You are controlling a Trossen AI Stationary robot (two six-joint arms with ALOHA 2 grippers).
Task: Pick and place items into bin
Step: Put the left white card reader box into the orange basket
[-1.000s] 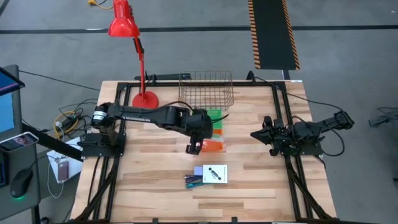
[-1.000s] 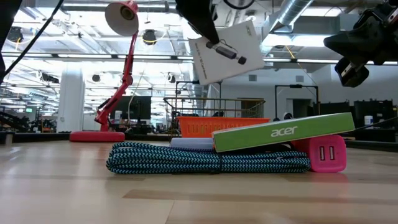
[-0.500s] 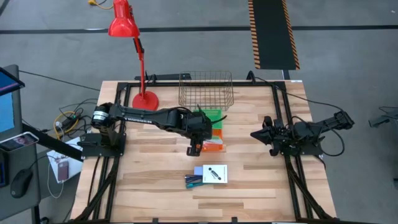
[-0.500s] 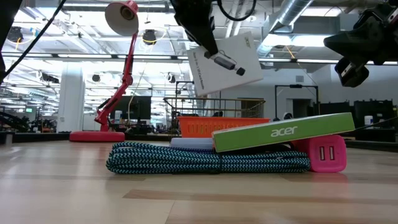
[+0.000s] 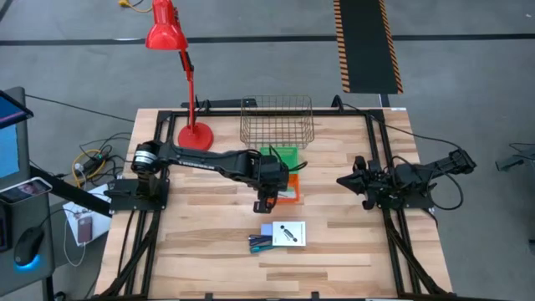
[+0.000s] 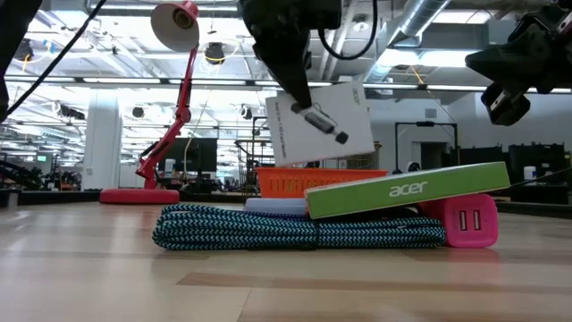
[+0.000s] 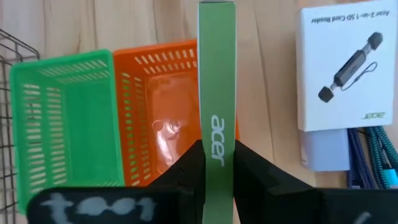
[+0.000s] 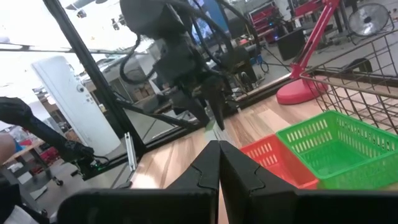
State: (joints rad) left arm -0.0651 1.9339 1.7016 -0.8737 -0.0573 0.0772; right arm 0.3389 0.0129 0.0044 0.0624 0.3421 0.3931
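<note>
One flat Acer box (image 7: 216,74) clamped edge-on between left fingers (image 7: 186,171), long axis pointing ahead, directly above orange bin (image 7: 155,112). Right gripper (image 5: 351,181) shut, empty, parked well apart.

box (image 7: 216,93): green edge | trays: orange (image 7: 158,112), green (image 7: 62,118)

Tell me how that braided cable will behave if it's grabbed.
The braided cable is tied in a tight bundle, so it would probably hold together and sag little. The green-edged box seems stacked over it, so pulling may tip that box.
</note>
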